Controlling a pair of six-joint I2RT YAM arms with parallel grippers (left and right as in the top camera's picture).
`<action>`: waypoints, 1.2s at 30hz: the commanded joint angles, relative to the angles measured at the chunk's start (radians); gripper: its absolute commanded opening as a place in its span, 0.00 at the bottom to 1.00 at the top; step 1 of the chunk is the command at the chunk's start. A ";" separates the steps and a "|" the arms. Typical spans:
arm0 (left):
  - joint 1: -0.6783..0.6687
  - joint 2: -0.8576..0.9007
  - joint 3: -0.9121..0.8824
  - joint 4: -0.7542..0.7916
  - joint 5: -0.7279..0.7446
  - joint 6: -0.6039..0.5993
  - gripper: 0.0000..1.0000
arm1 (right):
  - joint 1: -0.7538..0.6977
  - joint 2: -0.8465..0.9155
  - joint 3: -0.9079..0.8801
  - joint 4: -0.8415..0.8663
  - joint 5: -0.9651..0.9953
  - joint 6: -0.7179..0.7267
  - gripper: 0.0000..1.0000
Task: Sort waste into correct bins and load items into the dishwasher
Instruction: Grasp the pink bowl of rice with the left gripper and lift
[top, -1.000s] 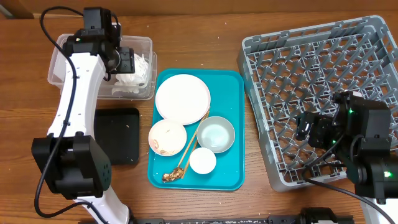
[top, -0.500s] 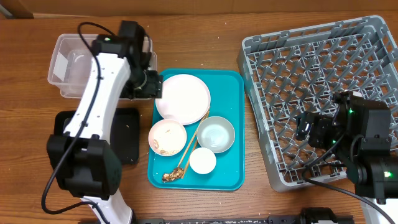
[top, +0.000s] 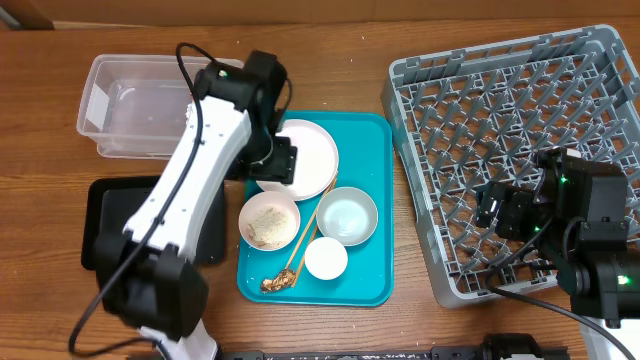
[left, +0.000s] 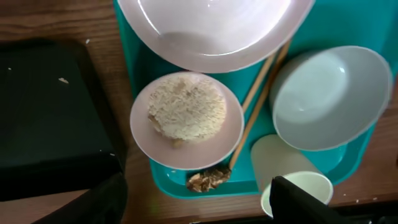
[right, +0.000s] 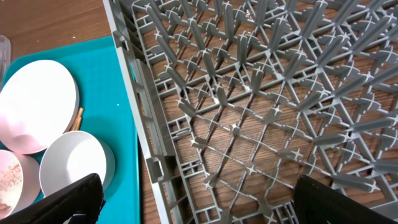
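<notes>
Probably the next grasp is the small bowl of rice (left: 186, 118), left of centre on the teal tray (left: 134, 68), just below the plate (left: 211, 31). The left gripper (left: 199, 199), jaws wide and empty, should take its left rim, away from the chopsticks (left: 258, 102). The right gripper (right: 199, 193) hangs wide over the dish rack (right: 261, 112). No writing is legible.

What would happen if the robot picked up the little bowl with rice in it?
The bowl looks stiff and smooth, so it might slip in a pinch grip. Its rice sits in a loose mound, so tilting would probably spill it.
</notes>
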 joint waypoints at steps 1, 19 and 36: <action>-0.063 -0.130 -0.018 -0.003 -0.098 -0.109 0.76 | 0.004 -0.009 0.031 -0.003 0.010 -0.006 1.00; -0.174 -0.136 -0.454 0.380 -0.026 -0.130 0.68 | 0.004 -0.009 0.031 -0.002 0.010 -0.006 1.00; -0.175 0.000 -0.589 0.511 0.025 -0.130 0.29 | 0.004 -0.009 0.031 -0.002 0.010 -0.006 1.00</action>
